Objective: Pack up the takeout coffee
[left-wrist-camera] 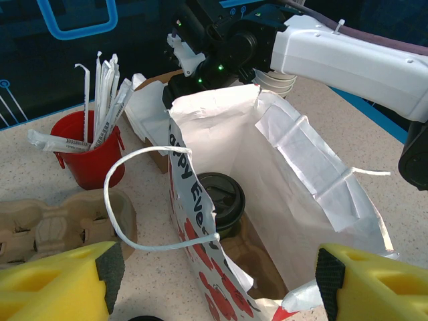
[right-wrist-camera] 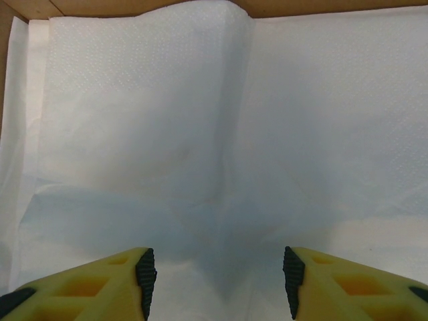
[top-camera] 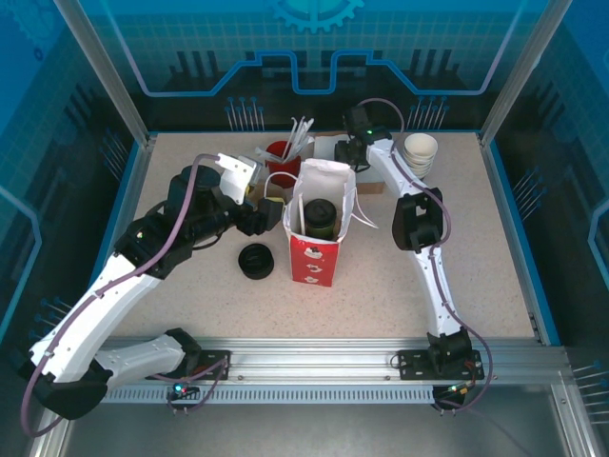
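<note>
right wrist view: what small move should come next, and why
Probably lower the right gripper straight onto the white napkins and pinch the top one. Its fingers are open over them, holding nothing, and the coffee already stands inside the bag, so a napkin looks like the next item.

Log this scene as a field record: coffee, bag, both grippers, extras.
bag: red-and-white paper bag, upright, mouth open
coffee: lidded takeout coffee standing inside the bag
left gripper: open, facing the bag's mouth
right gripper: open, over white napkins
extras: red cup of straws, cardboard cup carrier, stack of lidless cups
</note>
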You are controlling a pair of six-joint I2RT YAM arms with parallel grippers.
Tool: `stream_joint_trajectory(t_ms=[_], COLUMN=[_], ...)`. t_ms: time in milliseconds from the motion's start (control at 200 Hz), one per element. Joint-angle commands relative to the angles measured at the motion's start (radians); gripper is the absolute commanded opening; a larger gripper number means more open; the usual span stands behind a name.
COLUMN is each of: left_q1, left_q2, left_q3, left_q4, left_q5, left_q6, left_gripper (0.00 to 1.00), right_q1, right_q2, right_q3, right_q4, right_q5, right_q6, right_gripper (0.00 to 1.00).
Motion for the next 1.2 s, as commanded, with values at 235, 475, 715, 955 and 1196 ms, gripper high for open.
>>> stream_joint_trajectory(t_ms=[235, 475, 715, 955, 1196], left_q1=[0.010, 0.012, 0.014, 0.013, 0.015], left_q2=[-0.010, -0.011, -0.015, -0.020, -0.026], left_q3=[-0.022, -0.022, -0.030, -0.036, -0.033], left_q4=[-0.015, -0.019, -0.019, -0.020, -0.023], left_q5=[-0.002, 0.008, 0.010, 0.015, 0.019], left_q6=[-0.004, -0.006, -0.011, -0.010, -0.015], left_gripper=[0.78, 0.78, 0.79, 0.79, 0.80], right_q1=[-0.012, -0.015, -0.017, -0.016, -0.021], right_q2=[0.069, 0.079, 0.043, -0.025, -0.061], right_q3=[0.062, 0.063, 0.065, 0.066, 0.074], right_q4=[-0.018, -0.018, -0.017, -0.009, -0.024], right_q5=[0.015, -0.009, -0.035, -0.028, -0.023], right_q6=[-0.017, -0.023, -0.033, -0.049, -0.059], right_gripper=[0.54, 0.43, 0.31, 0.26, 0.20])
